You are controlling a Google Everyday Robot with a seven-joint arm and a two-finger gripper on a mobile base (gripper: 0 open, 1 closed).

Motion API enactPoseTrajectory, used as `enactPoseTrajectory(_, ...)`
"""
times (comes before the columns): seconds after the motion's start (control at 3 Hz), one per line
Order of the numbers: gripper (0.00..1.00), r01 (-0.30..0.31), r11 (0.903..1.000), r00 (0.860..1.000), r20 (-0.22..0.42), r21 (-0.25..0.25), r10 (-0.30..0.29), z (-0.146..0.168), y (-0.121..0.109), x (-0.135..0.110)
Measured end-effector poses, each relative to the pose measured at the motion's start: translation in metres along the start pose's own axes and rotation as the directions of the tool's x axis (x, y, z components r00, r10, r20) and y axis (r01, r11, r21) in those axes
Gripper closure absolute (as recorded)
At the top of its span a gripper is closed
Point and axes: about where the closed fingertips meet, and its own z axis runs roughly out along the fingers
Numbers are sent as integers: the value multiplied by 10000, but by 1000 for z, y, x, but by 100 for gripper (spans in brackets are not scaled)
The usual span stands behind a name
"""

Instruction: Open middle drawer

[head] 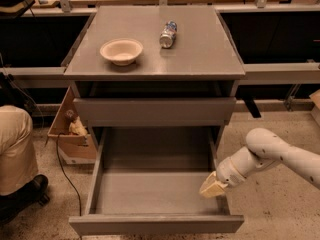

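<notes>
The grey cabinet (155,59) stands in the middle of the camera view. Its middle drawer (150,196) is pulled far out towards me. It shows a wide shallow grey tray with nothing in it and a plain flat front (155,224) at the bottom edge. The taller-fronted top drawer (155,112) above it stands slightly out. The lowest drawer is hidden under the open one. My gripper (212,188) comes in from the right on a white arm (280,156). It sits at the tray's right wall near the front corner.
A beige bowl (121,50) and a can lying on its side (168,34) rest on the cabinet top. A person's leg and shoe (15,154) are at the left. A cardboard box (70,134) and a cable (67,176) lie left of the cabinet. Dark shelving runs behind.
</notes>
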Motion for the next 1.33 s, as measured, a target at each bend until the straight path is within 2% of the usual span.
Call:
enactPoseTrajectory(0.33,100,282,9864,9988,-438,1618,-214,-70,-17,4)
enactPoseTrajectory(0.67,100,687,9590,9948,-917,2748,-450,-131,-25,-4)
enactPoseTrajectory(1.0,81,740,9544,9944,-944,2891,-484,-138,-26,-6)
enactPoseTrajectory(1.33,59,740,9544,9944,-944,2891,-484,-138,-26,-6)
